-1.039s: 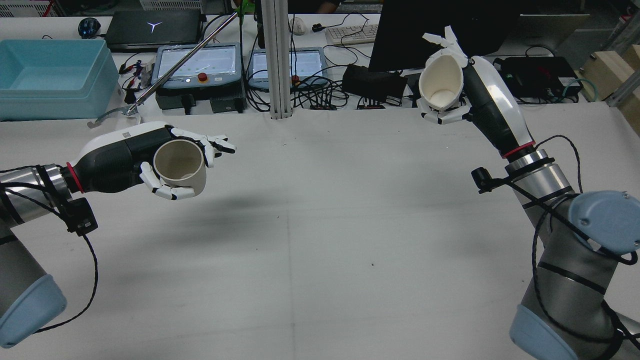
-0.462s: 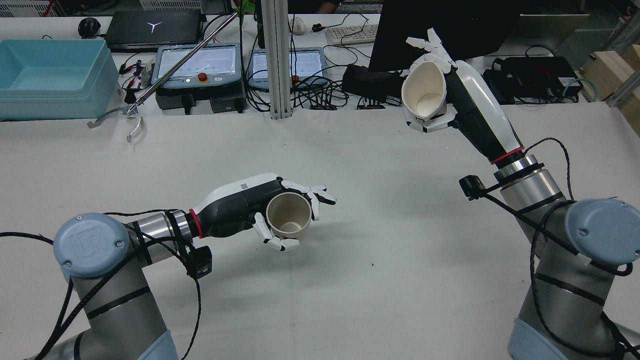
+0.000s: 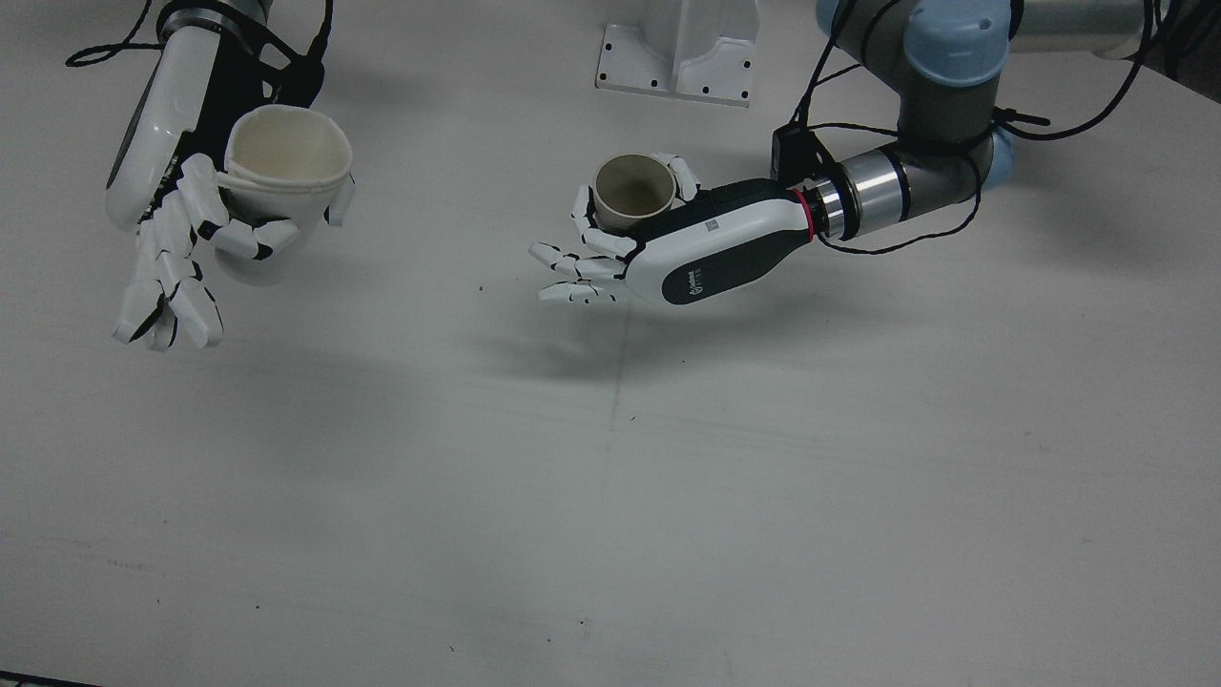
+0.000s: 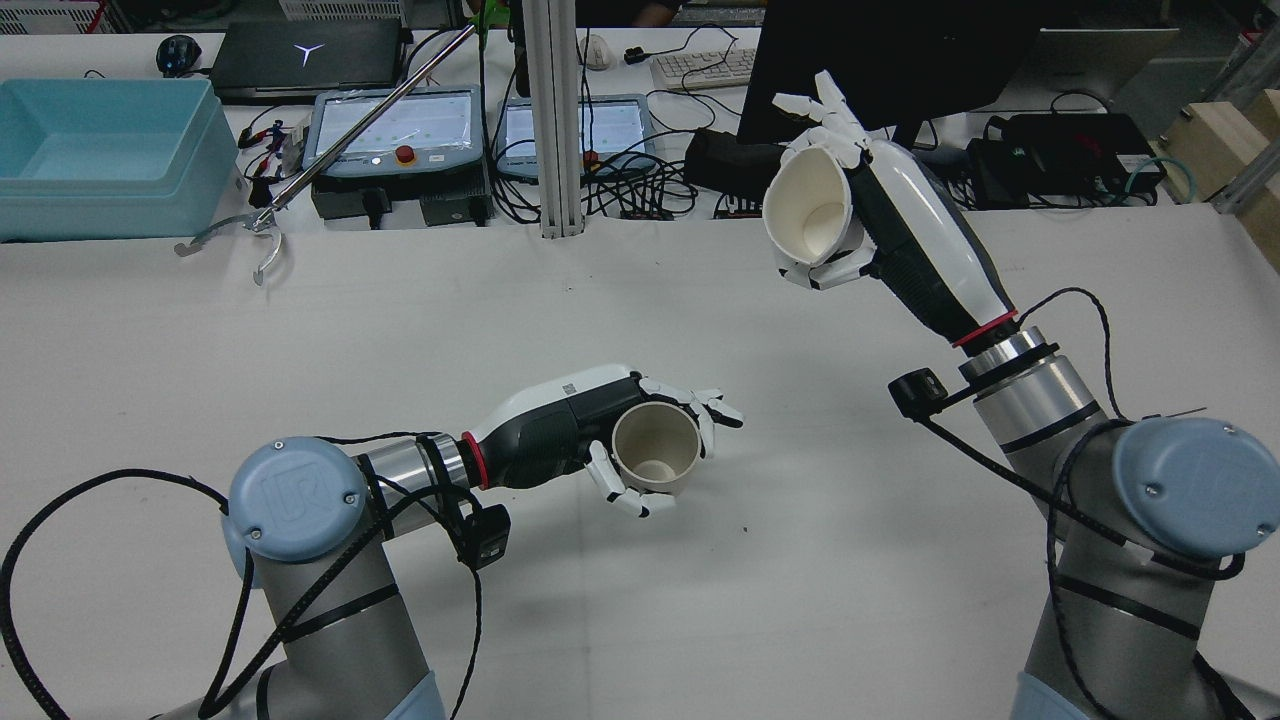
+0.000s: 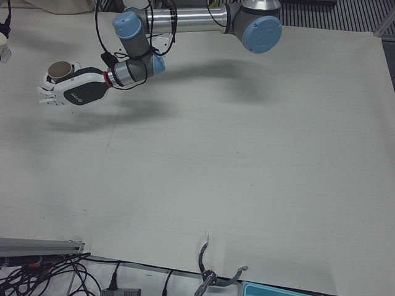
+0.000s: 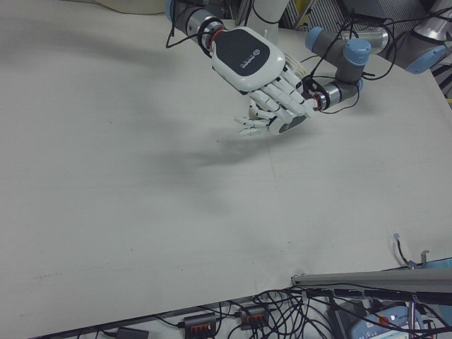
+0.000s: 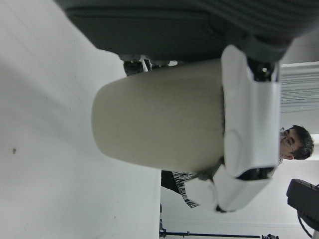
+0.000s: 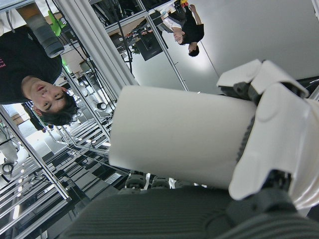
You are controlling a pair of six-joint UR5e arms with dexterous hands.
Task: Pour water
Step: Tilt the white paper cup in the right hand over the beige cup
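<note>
My left hand [image 4: 590,435] is shut on a beige cup [image 4: 655,462], held well above the table's middle with its mouth up; the same cup [image 3: 632,188] looks empty from above. My right hand [image 4: 885,235] is shut on a white cup [image 4: 808,215], raised high at the far right and tilted so its mouth faces the beige cup. From above, the white cup [image 3: 286,167] sits in the right hand [image 3: 181,239], well apart from the left hand [image 3: 658,258]. Each hand view is filled by its own cup: beige [image 7: 159,119] and white [image 8: 179,144].
Beyond the table's far edge stand a blue bin [image 4: 100,150], two teach pendants [image 4: 395,130], a metal post [image 4: 552,120] and a dark monitor [image 4: 880,50]. Metal tongs [image 4: 250,235] lie at the far left. A person [image 8: 45,94] shows in the right hand view.
My left arm has carried the beige cup from the far left in toward the table's middle. My right hand has shifted toward the centre, tilting the white cup further over.
</note>
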